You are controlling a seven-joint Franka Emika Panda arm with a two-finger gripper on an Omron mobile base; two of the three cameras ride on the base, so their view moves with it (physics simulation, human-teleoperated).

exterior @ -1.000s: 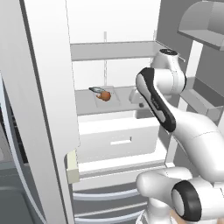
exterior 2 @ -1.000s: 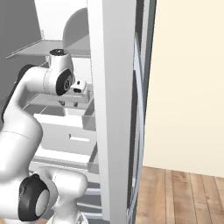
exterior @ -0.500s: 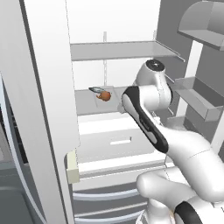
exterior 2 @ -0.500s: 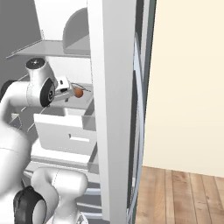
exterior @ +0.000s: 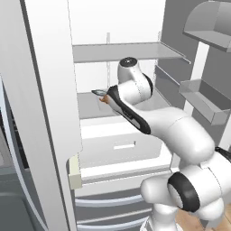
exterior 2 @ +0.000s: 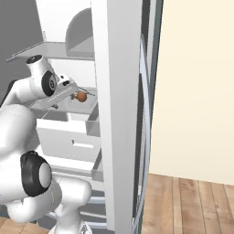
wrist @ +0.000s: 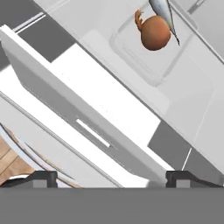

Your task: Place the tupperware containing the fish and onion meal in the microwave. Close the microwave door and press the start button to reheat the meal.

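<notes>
left base view has the white arm swung across to the centre of the frame, where a second ago it stood at the right, and it now covers most of the fridge shelf (exterior: 90,104). hand view looks down on the drawer (wrist: 87,127) crossing the middle. the tupperware (wrist: 151,52) lies at upper right, holding the onion (wrist: 154,33) and the fish (wrist: 164,13), well apart from the gripper (wrist: 111,178), whose tips stand spread wide at the bottom edge, holding nothing.

Translucent tupperware (wrist: 151,52) with onion (wrist: 154,33) and fish (wrist: 164,13) inside.
</notes>
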